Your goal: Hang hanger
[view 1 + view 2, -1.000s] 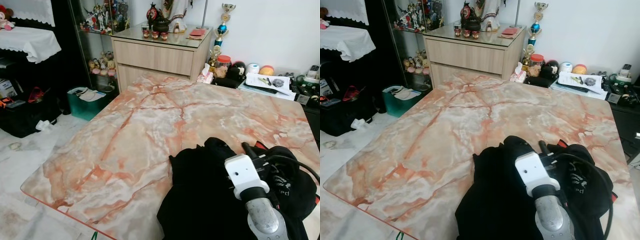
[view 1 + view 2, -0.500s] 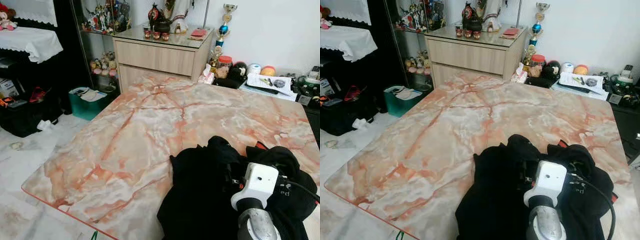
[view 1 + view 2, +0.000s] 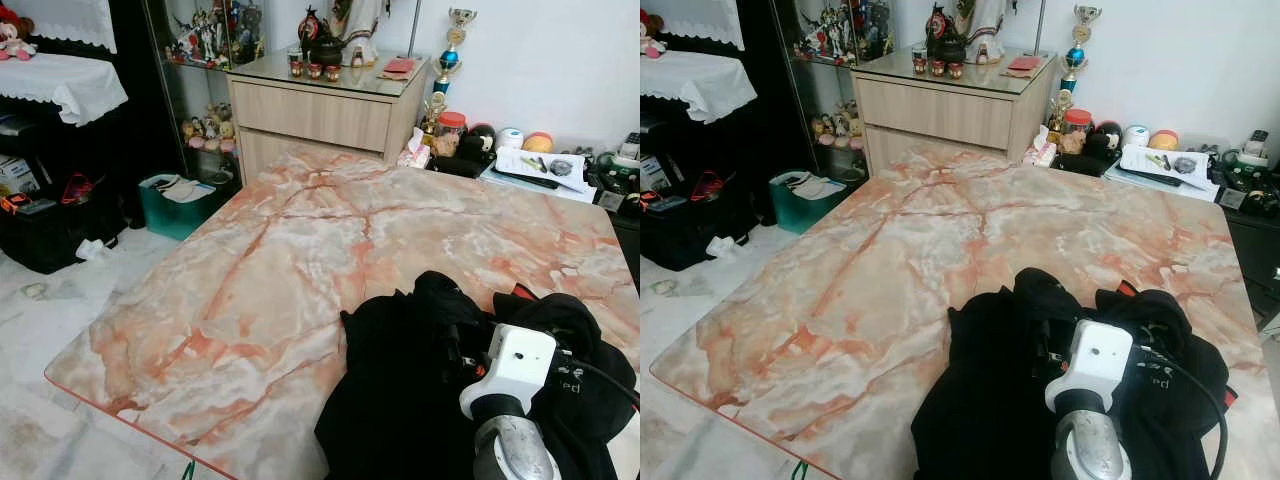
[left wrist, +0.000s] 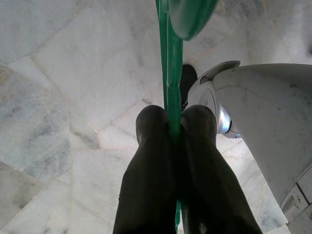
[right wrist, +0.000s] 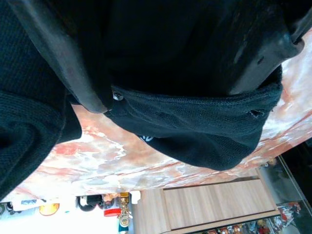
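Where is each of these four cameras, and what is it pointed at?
Left eye: on the head, looking down at the marble table, black garment and right arm.
Right eye: beside it, the same scene.
Left wrist: along the left gripper, shut on the green hanger, facing the floor.
Right wrist: along the right gripper, open around the garment, also seen from the head.
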{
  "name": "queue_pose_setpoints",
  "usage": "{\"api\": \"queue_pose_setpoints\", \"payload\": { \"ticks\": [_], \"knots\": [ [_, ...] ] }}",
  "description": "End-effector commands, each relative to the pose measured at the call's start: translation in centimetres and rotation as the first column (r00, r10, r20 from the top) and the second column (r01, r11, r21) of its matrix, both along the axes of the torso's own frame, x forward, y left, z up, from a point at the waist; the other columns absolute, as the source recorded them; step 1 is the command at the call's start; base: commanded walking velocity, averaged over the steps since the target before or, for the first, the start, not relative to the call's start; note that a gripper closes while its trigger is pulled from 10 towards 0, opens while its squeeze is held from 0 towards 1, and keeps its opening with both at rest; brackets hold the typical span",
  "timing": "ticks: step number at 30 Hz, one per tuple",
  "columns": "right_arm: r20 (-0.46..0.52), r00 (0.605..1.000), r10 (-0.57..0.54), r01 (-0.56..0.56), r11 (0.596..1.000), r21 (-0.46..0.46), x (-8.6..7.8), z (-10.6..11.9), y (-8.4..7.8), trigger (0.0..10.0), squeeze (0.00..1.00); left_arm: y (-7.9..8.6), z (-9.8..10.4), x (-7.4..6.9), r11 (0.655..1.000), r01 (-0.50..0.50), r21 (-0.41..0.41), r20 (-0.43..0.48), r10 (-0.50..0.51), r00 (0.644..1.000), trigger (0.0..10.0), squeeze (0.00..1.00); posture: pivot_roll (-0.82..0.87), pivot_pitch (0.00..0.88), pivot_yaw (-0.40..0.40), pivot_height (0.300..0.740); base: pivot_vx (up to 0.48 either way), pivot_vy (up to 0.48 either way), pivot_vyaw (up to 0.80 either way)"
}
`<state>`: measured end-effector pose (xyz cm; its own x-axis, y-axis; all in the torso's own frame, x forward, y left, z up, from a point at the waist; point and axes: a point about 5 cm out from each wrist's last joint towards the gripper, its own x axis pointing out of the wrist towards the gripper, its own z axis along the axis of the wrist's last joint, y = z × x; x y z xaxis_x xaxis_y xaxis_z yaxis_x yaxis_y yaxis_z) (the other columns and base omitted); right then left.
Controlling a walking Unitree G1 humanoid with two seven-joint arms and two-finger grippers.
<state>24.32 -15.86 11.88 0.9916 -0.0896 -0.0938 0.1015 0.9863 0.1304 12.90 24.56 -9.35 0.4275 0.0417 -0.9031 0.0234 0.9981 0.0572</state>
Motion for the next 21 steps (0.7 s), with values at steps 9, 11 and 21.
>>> {"api": "queue_pose_setpoints", "payload": {
  "ticks": [9,11,21],
  "knots": [
    [0.006,1.000,0.002,-0.002,1.000,-0.008,0.26,0.11,-0.01,10.0,0.00,0.05,-0.02,-0.09,1.000,-0.008,-0.004,0.000,0.008,1.000,10.0,0.00,0.13,0.000,-0.010,0.740,0.000,0.000,0.00],
    [0.005,1.000,0.001,-0.001,1.000,-0.010,0.27,0.09,-0.05,10.0,0.00,0.04,-0.02,-0.09,1.000,-0.009,-0.005,0.000,0.009,1.000,10.0,0.00,0.13,0.000,-0.010,0.740,0.000,0.000,0.00],
    [0.004,1.000,0.003,-0.003,1.000,-0.017,0.42,0.04,-0.15,10.0,0.00,-0.04,-0.03,-0.06,1.000,-0.014,-0.008,0.002,0.014,1.000,10.0,0.00,0.13,0.000,-0.013,0.740,0.000,0.000,0.00]
  ]
}}
